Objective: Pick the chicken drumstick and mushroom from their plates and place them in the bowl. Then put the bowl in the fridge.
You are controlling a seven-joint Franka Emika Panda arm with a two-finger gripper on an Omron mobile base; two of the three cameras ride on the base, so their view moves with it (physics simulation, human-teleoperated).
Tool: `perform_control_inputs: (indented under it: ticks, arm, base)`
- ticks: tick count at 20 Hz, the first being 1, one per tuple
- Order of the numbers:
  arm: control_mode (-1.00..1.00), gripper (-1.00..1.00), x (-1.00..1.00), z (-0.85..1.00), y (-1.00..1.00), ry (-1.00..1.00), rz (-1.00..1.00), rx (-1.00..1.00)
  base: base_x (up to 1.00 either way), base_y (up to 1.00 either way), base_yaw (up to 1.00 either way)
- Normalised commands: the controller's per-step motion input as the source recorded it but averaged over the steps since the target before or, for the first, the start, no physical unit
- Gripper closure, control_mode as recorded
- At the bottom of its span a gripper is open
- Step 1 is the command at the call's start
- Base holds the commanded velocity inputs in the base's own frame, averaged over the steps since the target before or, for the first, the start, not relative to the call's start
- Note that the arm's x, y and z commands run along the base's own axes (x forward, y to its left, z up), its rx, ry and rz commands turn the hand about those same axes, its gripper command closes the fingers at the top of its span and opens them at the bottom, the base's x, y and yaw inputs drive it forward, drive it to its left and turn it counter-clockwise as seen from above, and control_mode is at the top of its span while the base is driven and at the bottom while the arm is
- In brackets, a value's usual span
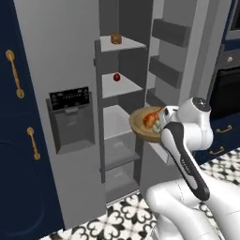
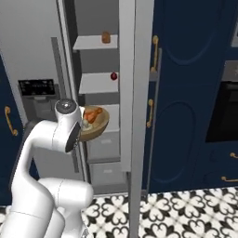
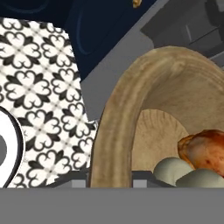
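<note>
Two foods lying in the wooden bowl [image 1: 140, 125]: chicken drumstick [image 1: 152, 117] and pale mushroom [image 3: 174, 169], touching at the bottom. Bowl held up at the end of the arm before the open fridge [image 1: 70, 61], level with its middle shelves. Gripper [image 1: 161, 123] at the near rim; finger spread cannot be told. Small red item [image 1: 116, 77] on a shelf above.

Black-and-white patterned floor tiles [image 2: 186, 209] below navy cabinets [image 2: 186, 93] with gold handles [image 2: 149, 113]
</note>
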Motion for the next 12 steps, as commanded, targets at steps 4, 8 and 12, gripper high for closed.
perform_control_inputs:
  ticks: [4,8,12]
  arm:
    - [1.0,1.0,0.0,0.0,0.0,0.0,0.0,0.0]
    - [1.0,1.0,0.0,0.0,0.0,0.0,0.0,0.0]
    - [1.0,1.0,0.0,0.0,0.0,0.0,0.0,0.0]
  base:
    - [0.46,0.12,-0.18]
    - [0.43,0.39,-0.04]
    - [0.54,0.23,-0.03]
